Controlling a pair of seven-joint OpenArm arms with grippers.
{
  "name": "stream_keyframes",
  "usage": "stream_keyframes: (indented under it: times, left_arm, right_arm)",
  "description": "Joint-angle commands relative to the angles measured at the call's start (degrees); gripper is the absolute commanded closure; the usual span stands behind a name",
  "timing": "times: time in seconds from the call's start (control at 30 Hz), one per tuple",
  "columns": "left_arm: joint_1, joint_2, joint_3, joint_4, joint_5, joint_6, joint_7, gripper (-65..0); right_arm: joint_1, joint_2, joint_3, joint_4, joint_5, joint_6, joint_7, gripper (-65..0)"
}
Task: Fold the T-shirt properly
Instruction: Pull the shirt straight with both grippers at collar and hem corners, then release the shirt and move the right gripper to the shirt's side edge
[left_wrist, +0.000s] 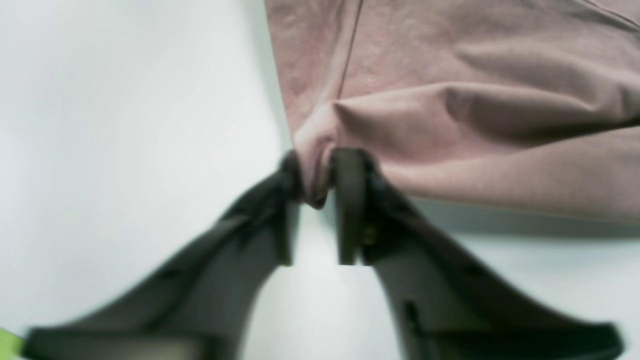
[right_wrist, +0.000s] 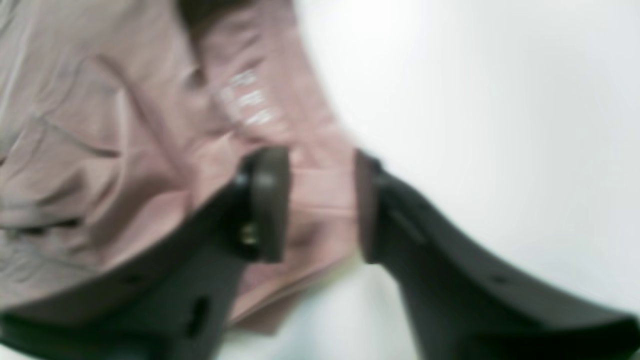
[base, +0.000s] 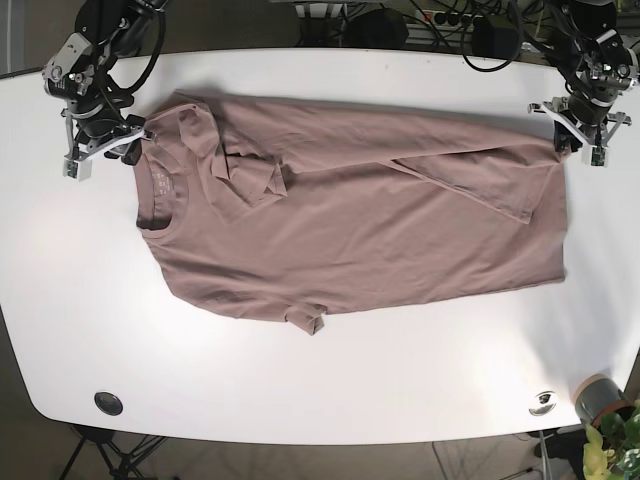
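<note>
Pink T-shirt corners blurred within both hands' grips

- The left end effector is reaching down at the base view's far right corner, its jaws nearly together and pinching a fold of cloth.
- The right end effector is sitting low at the far left corner, its jaws apart, straddling a strip of fabric without squeezing it.
</note>
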Motion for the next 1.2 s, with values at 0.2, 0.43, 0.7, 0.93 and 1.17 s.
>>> stream_keyframes:
  times: [0.2,0.43,0.7,0.93,1.17]
  left_arm:
    - [-0.04,-0.82,-0.45,1.16,-0.97,0.18,1.3,-39.0]
    - [0.04,-0.82,-0.54,6.79,-0.97,-0.79,1.47,-39.2]
    - [-0.31,-0.64,-3.53,7.4,-1.06,-7.16,1.47,-39.2]
    - [-5.58,0.85,-5.2,7.14,-1.67,-7.16,1.47,-39.2]
    - [-9.54,0.94,-5.11,7.05,-1.59,-7.16,1.47,-39.2]
  right_arm:
    - [0.03,-0.2,0.11,2.8,1.82,0.14,1.11,-39.3]
    - [0.73,0.77,-0.15,2.62,5.16,-0.13,1.11,-39.3]
    - [3.2,1.39,-0.33,2.27,5.25,-0.04,1.02,-39.3]
    - [8.12,4.73,-3.14,-3.88,5.16,-0.39,1.02,-39.3]
    - [15.24,8.07,-7.8,-13.73,5.16,-0.48,1.28,-39.2]
